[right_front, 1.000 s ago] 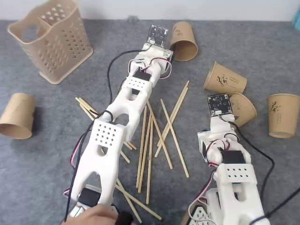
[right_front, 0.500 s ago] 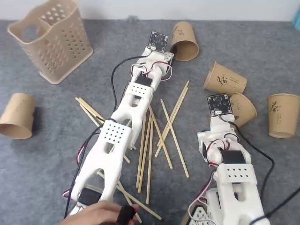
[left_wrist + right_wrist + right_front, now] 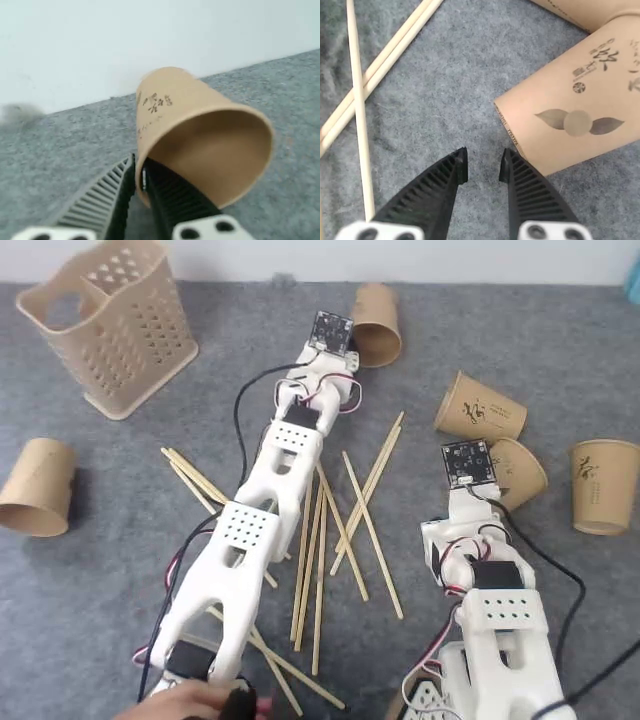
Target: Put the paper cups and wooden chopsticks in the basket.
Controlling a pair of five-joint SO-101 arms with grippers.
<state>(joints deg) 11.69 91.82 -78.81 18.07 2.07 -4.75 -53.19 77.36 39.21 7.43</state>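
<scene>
Paper cups [image 3: 480,408]: we counted five, tan and printed. Three sat grouped at the right, another cup [image 3: 36,486] lay far left, and our left gripper [image 3: 139,169] pinched the rim of the fifth cup [image 3: 378,322] by the far edge. Our right gripper [image 3: 484,157] stood slightly parted. Roughly a dozen wooden chopsticks [image 3: 371,530] lay mid-table, and one basket [image 3: 140,350] stood in the far-left corner.

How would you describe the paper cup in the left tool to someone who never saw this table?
From the perforated basket at the far left, follow the white wall rightward. A paper cup is tipped on its side there, mouth facing away from the wall. Alone among the cups, its rim is pinched in the left tool.
</scene>
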